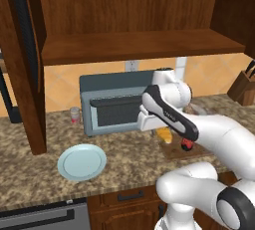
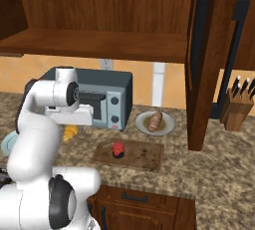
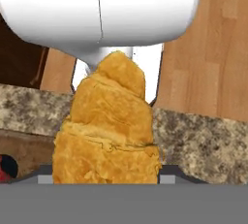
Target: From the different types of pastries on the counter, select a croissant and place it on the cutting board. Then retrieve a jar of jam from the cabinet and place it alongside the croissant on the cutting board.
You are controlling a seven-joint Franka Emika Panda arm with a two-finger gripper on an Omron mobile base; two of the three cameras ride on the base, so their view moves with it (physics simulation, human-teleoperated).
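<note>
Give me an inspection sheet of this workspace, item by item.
Surface: granite counter.
Job's things: croissant in the gripper, off the cutting board; jam jar on the board.
Clutter: brown pastry on a plate; blue plate; toaster oven; small canister; knife block.
Gripper: shut on the croissant.
Cables: nothing seen.
Surroundings: cabinet above; wall outlet.

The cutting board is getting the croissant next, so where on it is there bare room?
The cutting board is bare across its right half, toward the plate with the brown roll. The jar of jam crowds the left part. The croissant hangs in the gripper off the board's left end.
</note>
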